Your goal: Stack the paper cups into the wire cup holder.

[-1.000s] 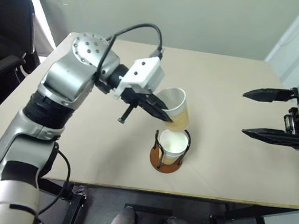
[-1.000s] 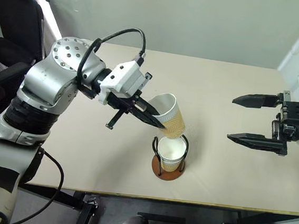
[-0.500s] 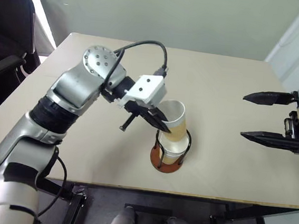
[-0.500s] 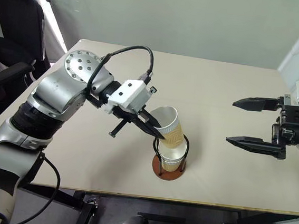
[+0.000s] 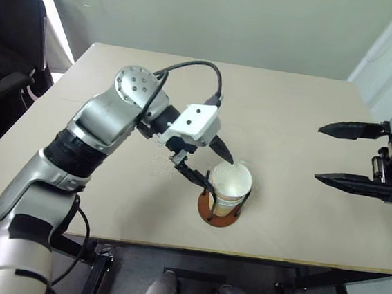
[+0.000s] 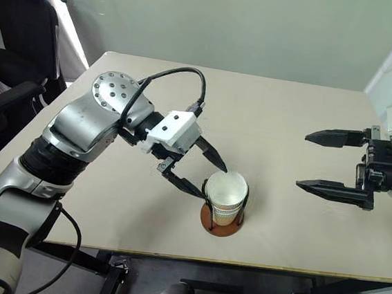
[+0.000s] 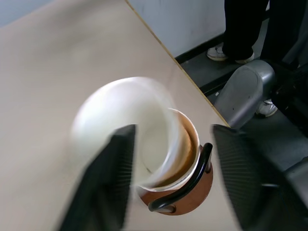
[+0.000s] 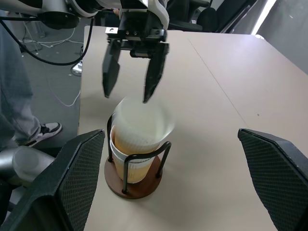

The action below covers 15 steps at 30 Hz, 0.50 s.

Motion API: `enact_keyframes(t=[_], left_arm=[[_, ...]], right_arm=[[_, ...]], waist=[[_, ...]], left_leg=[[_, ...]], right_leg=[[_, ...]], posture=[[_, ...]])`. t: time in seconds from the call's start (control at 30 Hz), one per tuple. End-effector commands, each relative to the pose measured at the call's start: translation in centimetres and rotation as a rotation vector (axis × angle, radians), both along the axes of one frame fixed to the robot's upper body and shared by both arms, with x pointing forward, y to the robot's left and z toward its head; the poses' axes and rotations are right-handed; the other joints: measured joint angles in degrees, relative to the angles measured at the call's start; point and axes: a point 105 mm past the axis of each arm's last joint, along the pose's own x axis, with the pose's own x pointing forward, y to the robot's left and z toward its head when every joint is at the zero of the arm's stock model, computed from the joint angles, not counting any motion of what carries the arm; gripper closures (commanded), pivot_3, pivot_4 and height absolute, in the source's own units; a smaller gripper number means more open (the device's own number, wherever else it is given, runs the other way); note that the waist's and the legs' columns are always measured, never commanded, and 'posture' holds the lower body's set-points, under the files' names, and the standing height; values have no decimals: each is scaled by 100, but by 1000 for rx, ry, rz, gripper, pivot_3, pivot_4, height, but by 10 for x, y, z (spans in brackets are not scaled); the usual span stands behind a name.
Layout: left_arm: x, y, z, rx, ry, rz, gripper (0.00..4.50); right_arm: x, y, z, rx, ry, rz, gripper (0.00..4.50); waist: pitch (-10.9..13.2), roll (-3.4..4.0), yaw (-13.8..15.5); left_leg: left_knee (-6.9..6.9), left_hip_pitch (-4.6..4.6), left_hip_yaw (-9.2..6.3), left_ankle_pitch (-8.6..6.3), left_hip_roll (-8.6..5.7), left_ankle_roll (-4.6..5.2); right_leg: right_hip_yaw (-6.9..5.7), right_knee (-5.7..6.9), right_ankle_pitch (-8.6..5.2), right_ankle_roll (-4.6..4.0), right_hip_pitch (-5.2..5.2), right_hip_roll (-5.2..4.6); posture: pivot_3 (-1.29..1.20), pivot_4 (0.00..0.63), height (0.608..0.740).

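nesting paper cups [image 6: 226, 191] in wire cup holder [image 6: 220, 223]

Left gripper [image 5: 213, 168] has let go: its fingers, clamped on the rim of a tilted paper cup [image 5: 230, 185] a second ago, now stand apart on either side of it. That cup has dropped upright into the cup already in the wire cup holder [image 5: 219, 210], near the table's front edge.

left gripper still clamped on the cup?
No: in the right wrist view the left gripper has its fingers spread apart above the top cup, which sits loose in the wire cup holder.
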Motion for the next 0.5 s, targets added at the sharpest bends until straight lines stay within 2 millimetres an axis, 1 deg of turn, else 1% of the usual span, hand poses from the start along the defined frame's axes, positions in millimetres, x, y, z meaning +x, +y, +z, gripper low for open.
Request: enact_keyframes(t=[0.03,0.13,0.27,0.37,0.43,0.5], left_arm=[[2,-1,11,-35,-49,-6,41],[9,0,21,-108,-58,57,41],[22,19,36,-243,-57,205,41],[25,63,38,-329,29,398,41],[23,83,36,-366,45,496,41],[17,98,28,-343,51,572,41]], right_arm=[[-5,2,9,-6,-52,11,0],[-2,2,7,-5,-44,15,0],[5,-1,5,-12,-30,-4,0],[10,-9,-3,-29,-7,-33,0],[13,-14,-6,-29,5,-51,0],[15,-17,-7,-35,8,-69,0]], waist=[[0,0,2],[0,0,1],[0,1,-4],[-1,5,-25],[-1,6,-66],[-1,6,-75]], left_leg=[[6,-1,0,-2,0,2],[24,-5,0,-9,0,11],[27,-3,3,-11,0,13],[25,1,3,-11,0,13],[18,6,7,-12,2,13],[13,5,8,-12,2,13]], right_leg=[[0,1,0,1,0,0],[1,2,1,6,3,0],[3,2,3,10,5,0],[3,3,2,11,8,0],[6,2,1,13,6,0],[7,1,-2,18,3,0]], posture=[[0,150,740],[0,150,740],[0,150,740],[0,150,740],[0,150,740],[0,150,740]])
